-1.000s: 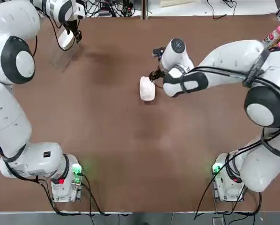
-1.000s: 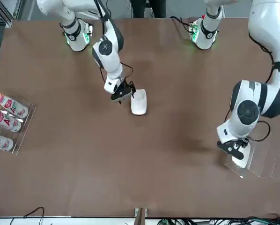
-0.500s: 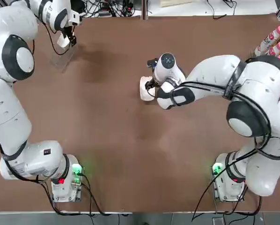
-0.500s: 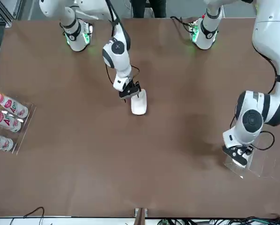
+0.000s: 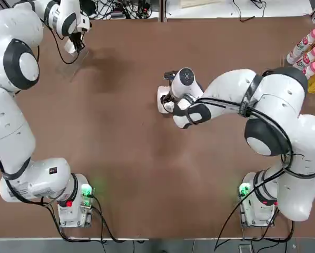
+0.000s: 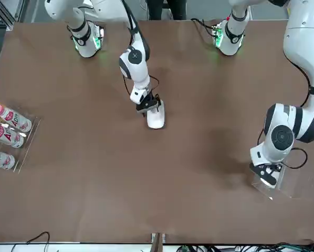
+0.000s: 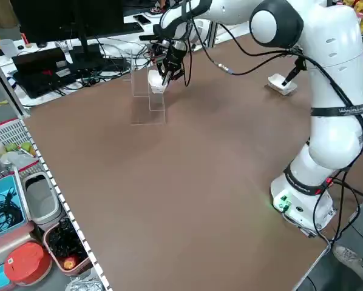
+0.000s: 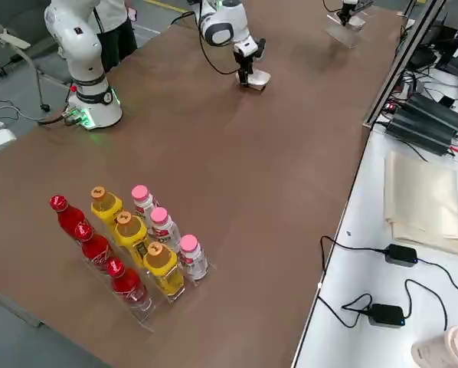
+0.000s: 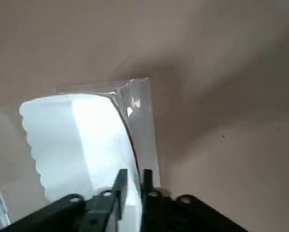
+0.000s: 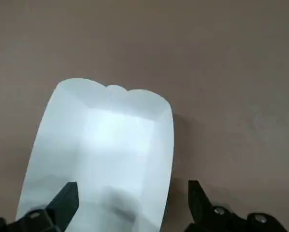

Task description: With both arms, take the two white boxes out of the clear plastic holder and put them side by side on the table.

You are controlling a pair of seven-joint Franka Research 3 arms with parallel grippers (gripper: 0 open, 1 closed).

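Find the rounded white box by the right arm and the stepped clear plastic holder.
Rounded white box [image 6: 156, 119]: front view, its lower part.
Stepped clear plastic holder [image 7: 157, 102]: left side view, its see-through wall.

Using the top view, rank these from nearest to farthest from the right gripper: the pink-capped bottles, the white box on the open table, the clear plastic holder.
1. White box, right at the gripper.
2. Clear plastic holder, off left.
3. Pink-capped bottles, far right.

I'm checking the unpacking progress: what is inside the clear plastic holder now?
A white box is in the clear plastic holder, with the left gripper at its edge; its lower part is hidden.
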